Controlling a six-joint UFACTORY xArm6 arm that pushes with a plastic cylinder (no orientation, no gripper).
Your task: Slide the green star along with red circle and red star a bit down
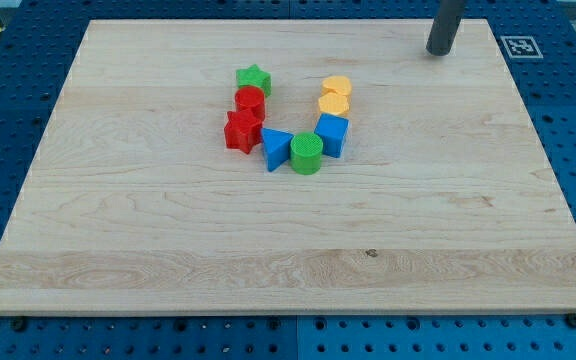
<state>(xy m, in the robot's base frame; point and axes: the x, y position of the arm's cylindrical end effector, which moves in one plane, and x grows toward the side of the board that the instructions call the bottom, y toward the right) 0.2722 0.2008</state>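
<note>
The green star (pixel 254 79) lies left of the board's centre, toward the view's top. The red circle (pixel 250 101) touches it just below, and the red star (pixel 242 131) touches the circle below that, so the three form a short column. My tip (pixel 439 51) rests near the board's top right edge, far to the right of the column and apart from every block.
A blue triangle (pixel 275 148), a green circle (pixel 306 154) and a blue cube (pixel 332 134) curve right from the red star. Two yellow blocks (pixel 335 95) sit above the cube. The wooden board (pixel 288 260) lies on a blue pegboard; a marker tag (pixel 519 46) lies at the top right.
</note>
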